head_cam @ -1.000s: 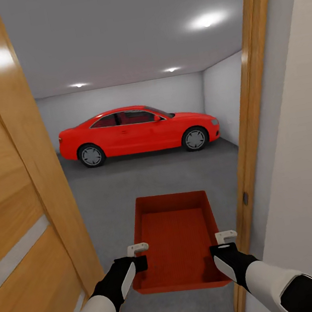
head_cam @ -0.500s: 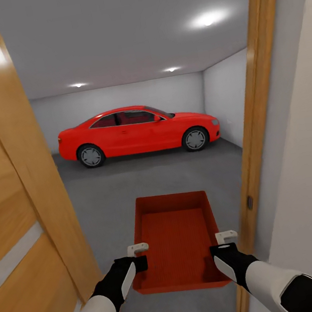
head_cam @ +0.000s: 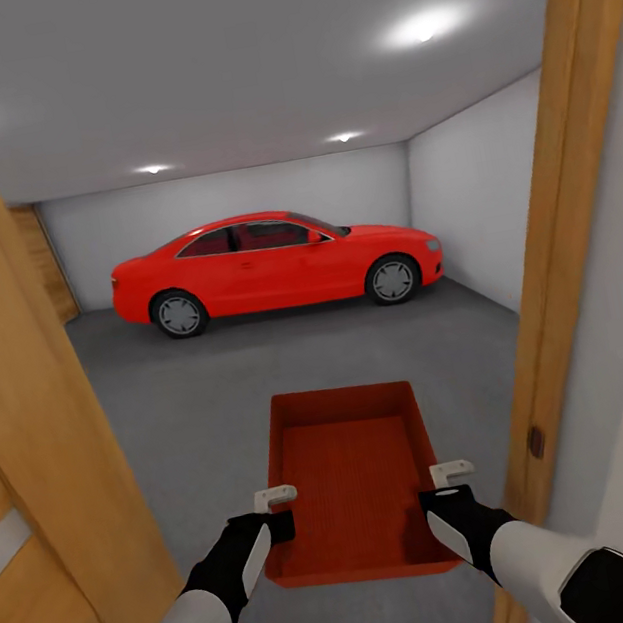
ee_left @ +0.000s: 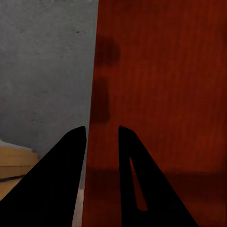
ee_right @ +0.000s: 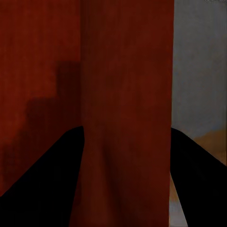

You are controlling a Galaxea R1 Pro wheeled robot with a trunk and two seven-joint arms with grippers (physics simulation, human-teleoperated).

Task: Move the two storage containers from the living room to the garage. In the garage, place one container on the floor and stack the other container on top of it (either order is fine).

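Note:
One orange-red open-topped storage container (head_cam: 354, 477) hangs in front of me at the threshold of the garage, over the grey concrete floor (head_cam: 205, 400). My left gripper (head_cam: 279, 511) is shut on its left wall and my right gripper (head_cam: 447, 480) is shut on its right wall. Seen from the left wrist, the left gripper (ee_left: 100, 136) straddles the container's wall (ee_left: 161, 85), one finger on each side. From the right wrist, the right gripper (ee_right: 126, 139) has the thick red wall (ee_right: 125, 94) between its fingers.
A red car (head_cam: 268, 263) stands side-on across the far end of the garage. A wooden door (head_cam: 16, 422) lies close on my left and the wooden door frame (head_cam: 568, 238) close on my right. Open concrete stretches between me and the car.
The camera has moved forward through the doorway: door and frame slid outward and more of the garage shows. The container stays in both grippers as before.

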